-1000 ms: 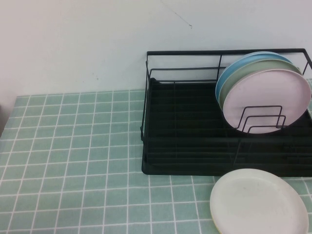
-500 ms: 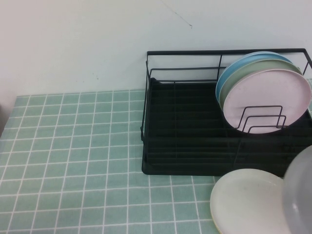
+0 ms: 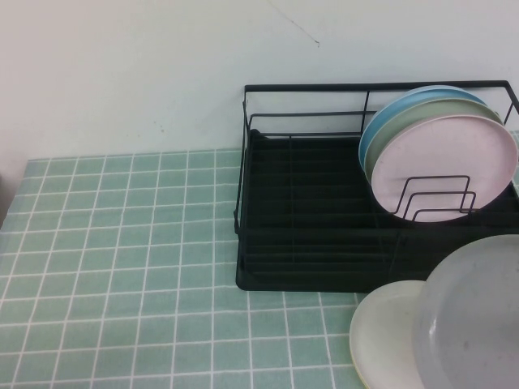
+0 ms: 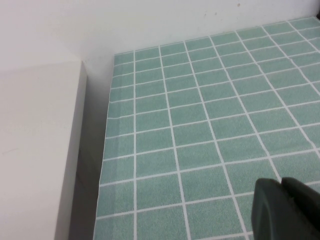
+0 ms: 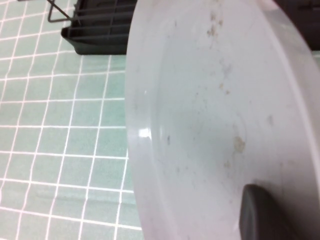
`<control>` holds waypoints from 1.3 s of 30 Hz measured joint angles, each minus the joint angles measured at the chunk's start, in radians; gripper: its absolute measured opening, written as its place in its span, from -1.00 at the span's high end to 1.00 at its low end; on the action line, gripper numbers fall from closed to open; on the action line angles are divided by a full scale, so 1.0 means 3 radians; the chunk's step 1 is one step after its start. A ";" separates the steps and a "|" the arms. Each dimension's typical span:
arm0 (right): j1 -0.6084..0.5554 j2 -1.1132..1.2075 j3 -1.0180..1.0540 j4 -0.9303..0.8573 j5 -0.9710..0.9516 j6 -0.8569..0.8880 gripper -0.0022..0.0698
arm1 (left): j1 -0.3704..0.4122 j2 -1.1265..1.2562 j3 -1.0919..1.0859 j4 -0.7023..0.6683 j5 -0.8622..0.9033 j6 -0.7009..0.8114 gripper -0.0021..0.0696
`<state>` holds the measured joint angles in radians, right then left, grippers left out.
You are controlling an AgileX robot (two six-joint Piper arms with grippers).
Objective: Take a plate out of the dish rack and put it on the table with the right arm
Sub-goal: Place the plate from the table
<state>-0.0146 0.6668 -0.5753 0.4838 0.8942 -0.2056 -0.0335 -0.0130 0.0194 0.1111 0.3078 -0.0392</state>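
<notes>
The plate (image 3: 474, 320) was out of the rack (image 3: 324, 243), held by the right gripper (image 5: 262, 215) at the table's (image 3: 122, 243) 5 o'clock, over the cream plate (image 3: 385, 340). Setting down remained. The left gripper (image 4: 285, 210) hung at 9 o'clock; its jaws were closed and empty.

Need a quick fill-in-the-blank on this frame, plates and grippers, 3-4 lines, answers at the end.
1. The right gripper holds the pale ____ plate.
2. That plate overlaps the ____ plate lying on the table.
3. The front plate standing in the dish rack is ____.
4. The left gripper hangs over the tiled ____, apart from every plate.

Missing words: grey; cream-white; pink; table
</notes>
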 joint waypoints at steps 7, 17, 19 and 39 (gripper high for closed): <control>0.0000 0.0223 0.0001 0.0216 -0.0126 -0.0218 0.58 | 0.0000 0.0000 0.0000 0.0000 0.0000 0.0000 0.95; 0.0000 0.0759 0.0001 0.0610 -0.0270 -0.0698 0.58 | 0.0000 0.0000 0.0000 0.0000 0.0000 0.0000 0.95; 0.0000 0.0907 0.0001 0.0717 -0.0323 -0.0819 0.58 | 0.0000 0.0000 0.0000 0.0000 0.0000 0.0000 0.95; 0.0000 0.2396 0.0001 0.1629 -0.0855 -0.1924 0.58 | 0.0000 0.0000 0.0000 0.0000 0.0000 0.0000 0.95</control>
<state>-0.0146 1.3858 -0.5750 0.9725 0.6376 -0.7829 -0.0335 -0.0130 0.0194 0.1111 0.3078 -0.0392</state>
